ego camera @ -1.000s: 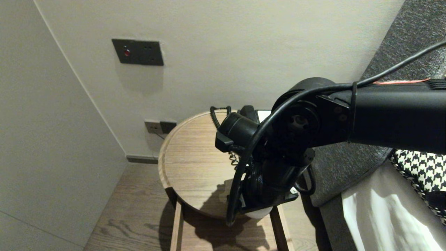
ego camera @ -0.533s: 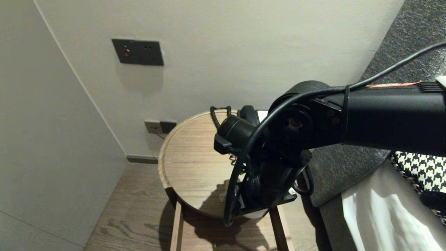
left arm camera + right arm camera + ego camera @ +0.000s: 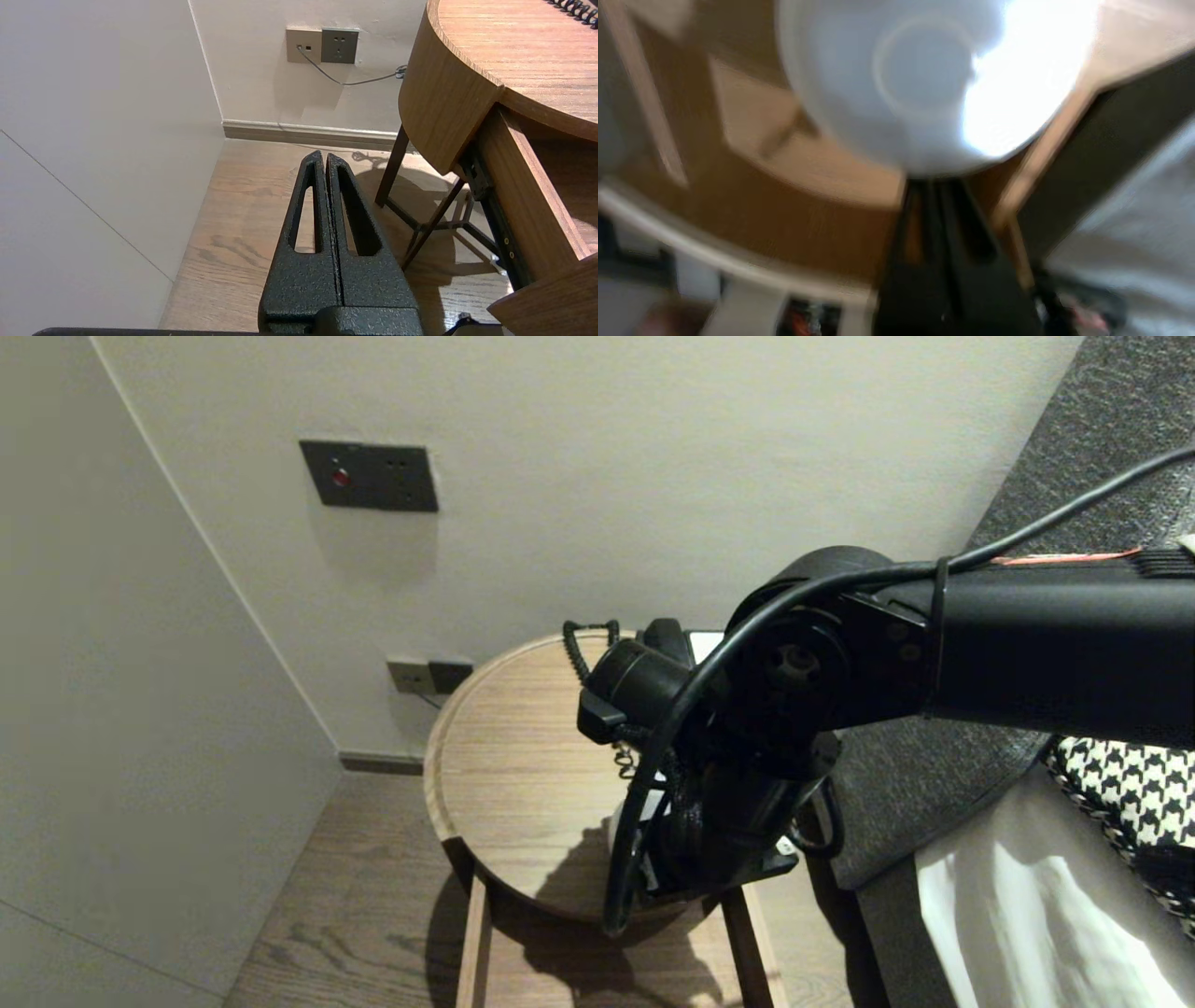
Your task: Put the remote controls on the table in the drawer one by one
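The right tool (image 3: 927,184) is clenched on what seems to be the rim of a white bowl (image 3: 915,84). The bowl fills the upper middle of the right wrist view, over the open drawer (image 3: 471,933) below the round surface (image 3: 504,756). It looks light, stiff and glossy, so probably slippery, and its thin rim is the best hold. The left tool (image 3: 325,156) hangs clenched and empty beside the surface.

Hotel bedroom, round wooden bedside table (image 3: 504,775), corded telephone (image 3: 664,636), white bed linen (image 3: 1008,915), wall switch panel (image 3: 369,476)
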Tool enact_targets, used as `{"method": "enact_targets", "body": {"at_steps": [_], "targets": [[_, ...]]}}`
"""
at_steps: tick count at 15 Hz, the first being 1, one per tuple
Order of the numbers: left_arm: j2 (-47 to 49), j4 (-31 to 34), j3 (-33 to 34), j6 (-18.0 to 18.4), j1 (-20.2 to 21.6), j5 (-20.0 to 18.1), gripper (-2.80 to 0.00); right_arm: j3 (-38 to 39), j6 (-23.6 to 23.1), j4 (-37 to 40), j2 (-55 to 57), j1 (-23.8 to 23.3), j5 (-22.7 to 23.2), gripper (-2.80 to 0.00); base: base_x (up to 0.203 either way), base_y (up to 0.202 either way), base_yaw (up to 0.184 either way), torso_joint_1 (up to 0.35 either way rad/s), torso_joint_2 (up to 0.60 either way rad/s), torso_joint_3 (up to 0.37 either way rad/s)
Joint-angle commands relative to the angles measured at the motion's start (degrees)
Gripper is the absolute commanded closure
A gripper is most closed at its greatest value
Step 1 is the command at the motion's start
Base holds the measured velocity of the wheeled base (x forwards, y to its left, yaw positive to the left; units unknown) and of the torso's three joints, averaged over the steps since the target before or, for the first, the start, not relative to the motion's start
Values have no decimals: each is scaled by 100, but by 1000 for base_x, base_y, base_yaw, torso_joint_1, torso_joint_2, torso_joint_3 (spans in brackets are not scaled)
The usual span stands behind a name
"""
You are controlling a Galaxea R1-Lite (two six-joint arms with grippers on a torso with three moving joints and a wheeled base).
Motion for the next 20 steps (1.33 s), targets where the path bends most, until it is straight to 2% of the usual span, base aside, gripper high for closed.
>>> {"method": "enact_targets", "body": {"at_steps": [1, 6, 7, 13, 20], "targets": [[-9, -4, 0, 2, 2, 2, 0, -1, 19, 36, -12, 0, -4, 0, 0, 0, 0, 0, 0, 0], [-9, -4, 0, 2, 2, 2, 0, -1, 88, 79, -56, 26, -4, 0, 0, 0, 0, 0, 0, 0], [-9, -4, 0, 2, 2, 2, 0, -1, 94, 85, -84, 26, -5, -280, 0, 0, 0, 0, 0, 0], [-9, -4, 0, 2, 2, 2, 0, -1, 12, 81, -434, 27, 14, -280, 0, 0, 0, 0, 0, 0], [-9, -4, 0, 2, 2, 2, 0, -9, -152, 19, -241, 105, -32, -280, 0, 0, 0, 0, 0, 0]]}}
